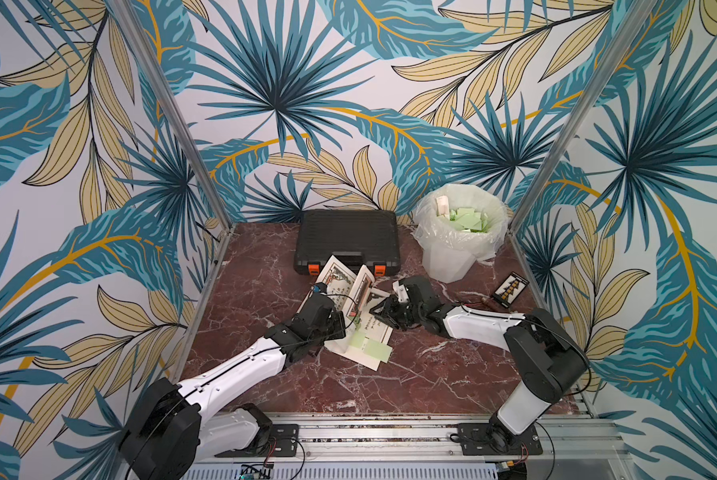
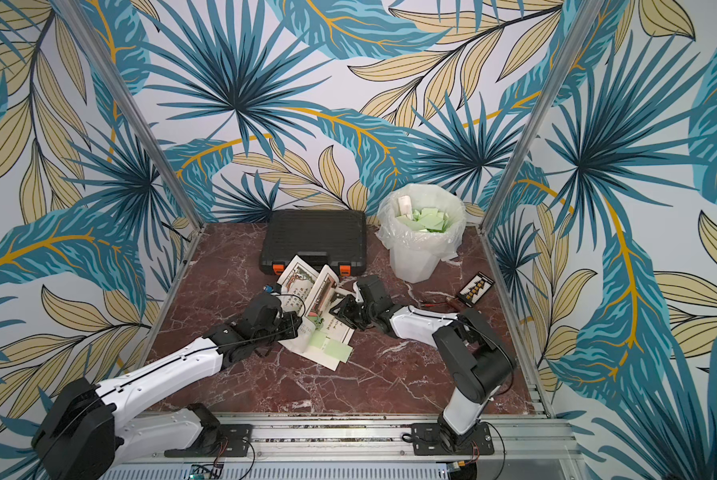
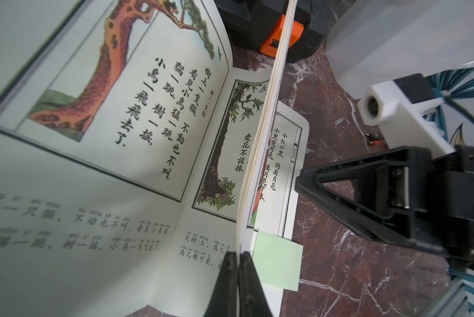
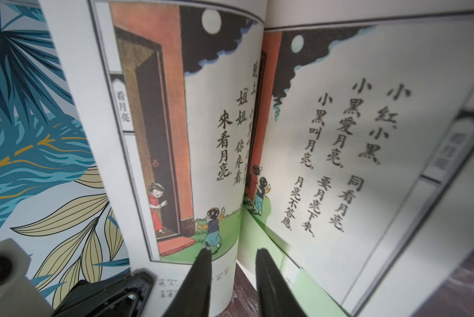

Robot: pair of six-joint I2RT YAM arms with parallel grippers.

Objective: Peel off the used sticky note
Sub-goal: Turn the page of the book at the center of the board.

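Book (image 3: pixel 148 115) on table (image 1: pixel 431 374): left gripper (image 3: pixel 237 263) pinched its raised pages, apparently to bare the green sticky note (image 3: pixel 277 260) beneath; right gripper (image 4: pixel 233 254) hovered alongside, half-open, empty.

In the right wrist view the sticky note (image 4: pixel 310 288) is partly covered by the right tool (image 4: pixel 233 251) and cut off at the frame edge. In the left wrist view the nearest page of the book (image 3: pixel 65 233) is blurred. In both top views the case (image 1: pixel 348 237) is partly hidden by raised pages, and the print on the card (image 1: pixel 511 289) cannot be made out.
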